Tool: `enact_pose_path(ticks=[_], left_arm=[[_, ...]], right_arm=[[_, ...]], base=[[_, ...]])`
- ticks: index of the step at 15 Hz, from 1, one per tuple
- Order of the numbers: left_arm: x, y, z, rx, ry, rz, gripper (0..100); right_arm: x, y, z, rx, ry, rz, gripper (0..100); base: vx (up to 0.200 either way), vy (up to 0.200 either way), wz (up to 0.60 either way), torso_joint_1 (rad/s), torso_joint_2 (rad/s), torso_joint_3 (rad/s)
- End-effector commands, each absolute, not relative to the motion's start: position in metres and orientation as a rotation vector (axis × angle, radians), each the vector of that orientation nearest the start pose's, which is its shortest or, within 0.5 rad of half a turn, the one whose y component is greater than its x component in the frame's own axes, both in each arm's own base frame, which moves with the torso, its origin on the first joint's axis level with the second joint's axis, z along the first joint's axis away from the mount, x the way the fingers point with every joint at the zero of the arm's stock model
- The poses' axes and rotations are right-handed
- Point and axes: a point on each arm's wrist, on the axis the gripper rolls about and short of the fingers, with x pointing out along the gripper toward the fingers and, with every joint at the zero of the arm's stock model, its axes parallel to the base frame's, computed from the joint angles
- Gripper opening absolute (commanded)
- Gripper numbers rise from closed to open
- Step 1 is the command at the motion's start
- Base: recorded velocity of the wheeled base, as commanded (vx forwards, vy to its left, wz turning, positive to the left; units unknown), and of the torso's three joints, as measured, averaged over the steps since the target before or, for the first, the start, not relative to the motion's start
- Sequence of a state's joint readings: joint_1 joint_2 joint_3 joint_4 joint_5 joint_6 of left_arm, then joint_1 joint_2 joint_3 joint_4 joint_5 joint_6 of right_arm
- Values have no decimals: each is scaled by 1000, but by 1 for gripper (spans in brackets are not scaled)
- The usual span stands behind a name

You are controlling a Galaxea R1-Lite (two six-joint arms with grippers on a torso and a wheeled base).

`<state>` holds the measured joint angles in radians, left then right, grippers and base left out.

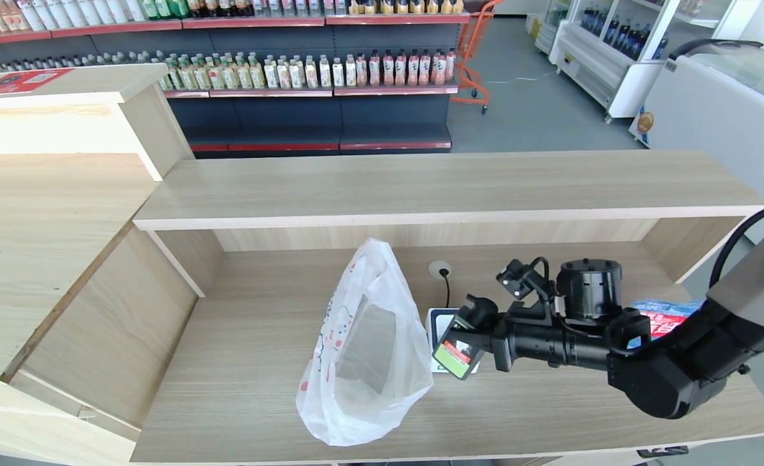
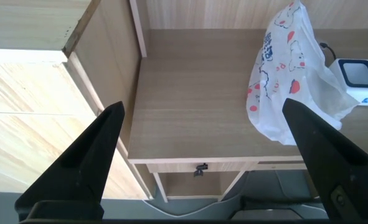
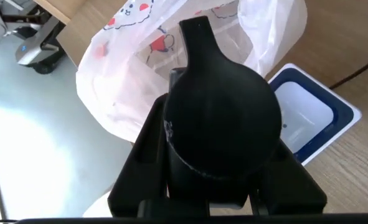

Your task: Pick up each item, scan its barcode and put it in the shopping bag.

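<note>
Holding a small item [image 1: 454, 357] just above the scanner [image 1: 436, 318], the right gripper [image 1: 464, 338] is clamped on it, probably so the barcode can be read. The shopping bag [image 1: 362, 349] stands just beside the scanner, which keeps the drop short. The left gripper [image 2: 202, 106] waits with fingers spread and nothing between them. I count one bag, one scanner, one held item and one packet [image 1: 663, 317] waiting on the counter [image 1: 239, 388].

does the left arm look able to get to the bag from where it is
Probably yes: the left tool is open, and only bare counter lies between it and the bag. The right tool, holding an item, is on the bag's other side.
</note>
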<state>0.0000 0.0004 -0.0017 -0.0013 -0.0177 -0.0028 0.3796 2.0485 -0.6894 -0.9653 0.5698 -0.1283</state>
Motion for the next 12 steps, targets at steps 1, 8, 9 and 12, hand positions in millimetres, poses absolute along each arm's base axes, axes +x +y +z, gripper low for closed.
enact_pose_path(ticks=[1, 8, 9, 12], left_arm=[[-23, 0, 76, -3, -3, -17, 100], [-23, 0, 76, -3, -3, -17, 100], [-23, 0, 76, -3, -3, -17, 100], [-23, 0, 76, -3, -3, -18, 100]], right_arm=[[321, 145, 52, -78, 396, 972, 0], [365, 212, 36, -122, 304, 1071, 0], [368, 219, 30, -178, 272, 1075, 0], [372, 229, 9, -315, 226, 1093, 0]], base=[[0, 0, 0, 0, 0, 0], [0, 0, 0, 0, 0, 0], [0, 0, 0, 0, 0, 0], [0, 0, 0, 0, 0, 0]])
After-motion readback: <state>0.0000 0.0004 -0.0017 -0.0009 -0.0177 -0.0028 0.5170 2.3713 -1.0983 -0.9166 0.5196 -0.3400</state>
